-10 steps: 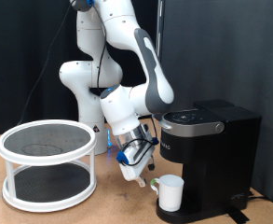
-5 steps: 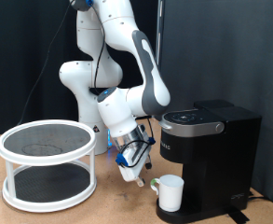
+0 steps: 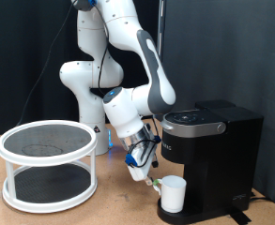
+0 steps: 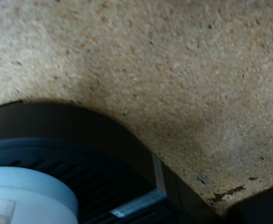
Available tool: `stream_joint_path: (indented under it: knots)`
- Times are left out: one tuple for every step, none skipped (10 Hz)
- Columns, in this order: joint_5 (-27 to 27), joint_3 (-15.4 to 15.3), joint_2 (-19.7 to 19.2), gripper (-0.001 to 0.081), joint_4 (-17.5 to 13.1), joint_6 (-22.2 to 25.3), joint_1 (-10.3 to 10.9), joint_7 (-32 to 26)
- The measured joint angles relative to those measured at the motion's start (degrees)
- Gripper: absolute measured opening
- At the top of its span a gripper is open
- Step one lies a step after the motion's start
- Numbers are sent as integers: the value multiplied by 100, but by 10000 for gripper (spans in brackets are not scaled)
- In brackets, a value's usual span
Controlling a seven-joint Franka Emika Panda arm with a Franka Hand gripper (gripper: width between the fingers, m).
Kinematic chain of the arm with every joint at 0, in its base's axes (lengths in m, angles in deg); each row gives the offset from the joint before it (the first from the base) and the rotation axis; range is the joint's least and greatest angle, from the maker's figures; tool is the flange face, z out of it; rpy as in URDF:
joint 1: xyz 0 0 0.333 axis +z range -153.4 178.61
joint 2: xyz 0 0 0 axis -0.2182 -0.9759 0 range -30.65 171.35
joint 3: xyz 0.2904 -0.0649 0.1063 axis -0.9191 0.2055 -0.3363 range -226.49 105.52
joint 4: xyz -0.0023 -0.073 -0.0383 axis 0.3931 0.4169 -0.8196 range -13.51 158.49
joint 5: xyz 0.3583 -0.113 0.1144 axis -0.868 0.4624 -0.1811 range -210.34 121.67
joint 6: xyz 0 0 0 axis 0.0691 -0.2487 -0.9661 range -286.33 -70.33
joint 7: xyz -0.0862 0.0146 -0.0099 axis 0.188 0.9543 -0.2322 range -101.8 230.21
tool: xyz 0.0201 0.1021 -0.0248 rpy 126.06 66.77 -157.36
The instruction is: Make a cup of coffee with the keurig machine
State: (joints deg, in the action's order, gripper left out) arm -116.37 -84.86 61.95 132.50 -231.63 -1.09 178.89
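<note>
One small white cup (image 3: 172,194), with a handle, stands on the round drip base of the boxy matte black keurig machine (image 3: 210,159), whose silver-ringed lid is down. Just beside the cup, on the exterior view's left, hangs the tool (image 3: 146,176) above the desk (image 3: 109,206); its fingers are apart.

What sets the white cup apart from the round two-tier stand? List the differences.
The cup is small and white, with a partly green handle; the stand is far wider, a white frame with dark mesh shelves. The cup sits on the keurig machine drip base at the exterior view's right; the stand rests on the table at its left. The gripper is beside the cup, apart from the stand. Both stand upright.
</note>
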Motion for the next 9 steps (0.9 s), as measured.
stream_joint_path:
  knots:
    - [-1,-52,-3,735,-18,0,5,26]
    - [-1,-81,-4,735,-31,0,15,38]
    - [-4,-100,-4,735,-35,0,15,39]
    - [2,-101,1,735,-22,26,9,32]
    - [59,-84,28,735,32,91,-19,13]
    - [281,-7,124,735,156,241,-80,0]
    - [420,79,258,735,311,376,-177,-64]
    - [364,141,389,735,449,415,-259,-206]
    - [112,185,528,735,570,403,-335,-383]
